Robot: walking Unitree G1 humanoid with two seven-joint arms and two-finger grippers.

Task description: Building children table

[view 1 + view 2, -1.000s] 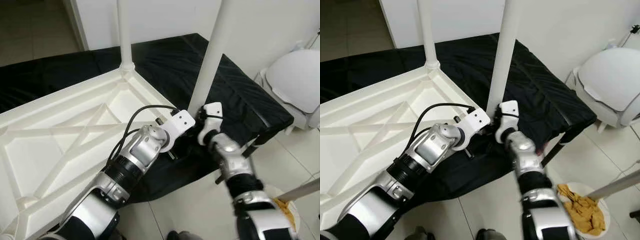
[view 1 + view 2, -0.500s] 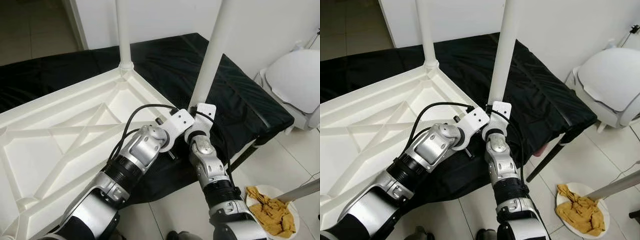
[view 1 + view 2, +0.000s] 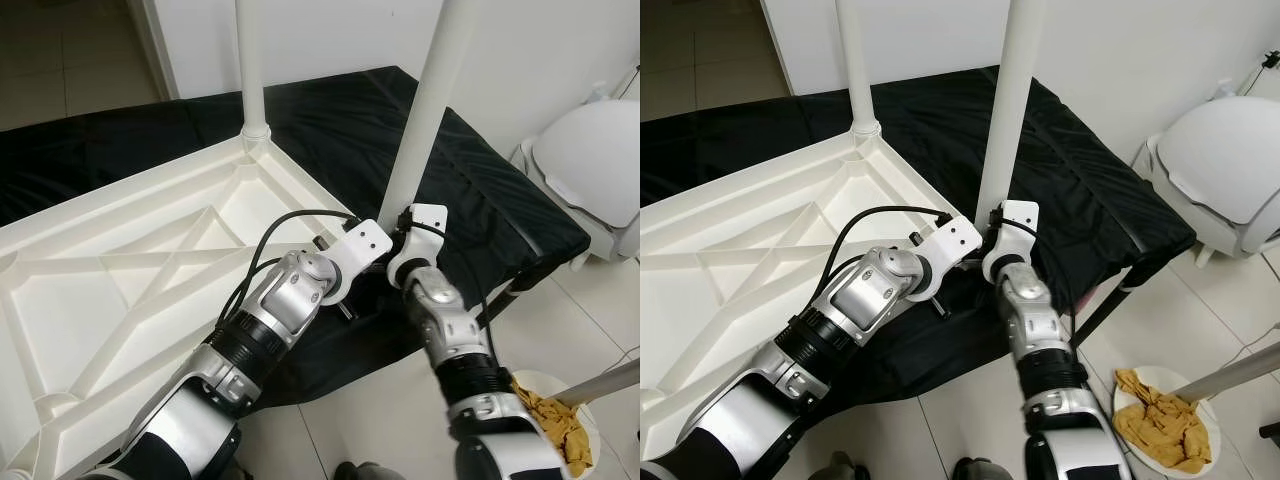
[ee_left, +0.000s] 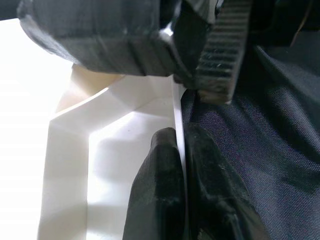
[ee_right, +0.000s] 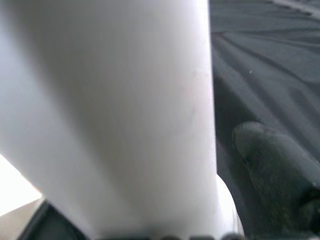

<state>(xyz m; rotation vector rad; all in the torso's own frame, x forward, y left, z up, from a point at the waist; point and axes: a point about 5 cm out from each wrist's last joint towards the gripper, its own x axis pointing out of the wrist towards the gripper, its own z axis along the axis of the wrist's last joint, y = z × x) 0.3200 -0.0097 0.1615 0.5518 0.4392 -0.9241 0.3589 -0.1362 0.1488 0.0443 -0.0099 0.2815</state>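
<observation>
A white plastic tabletop (image 3: 130, 270) lies upside down on a table with a black cover (image 3: 500, 210). One white leg (image 3: 251, 60) stands straight up in the far corner of the tabletop. A second white leg (image 3: 425, 105) stands at the near right corner, leaning a little. Both arms reach to that corner. The left hand (image 4: 180, 165) is pinching the thin white edge of the tabletop, with one black finger (image 4: 157, 195) on the white side and the other on the side of the black cover. The right hand (image 3: 405, 225) is at the bottom of the leaning leg. In the right wrist view the leg (image 5: 115, 115) is very close and one black finger (image 5: 280, 170) sits just beside it, but I cannot tell if this hand is squeezing the leg or is spread. On the tiled floor to the right sits a white round thing with a lid (image 3: 590, 175). Near it lies a yellow cloth (image 3: 1160, 420) on a white plate (image 3: 1203, 411).
</observation>
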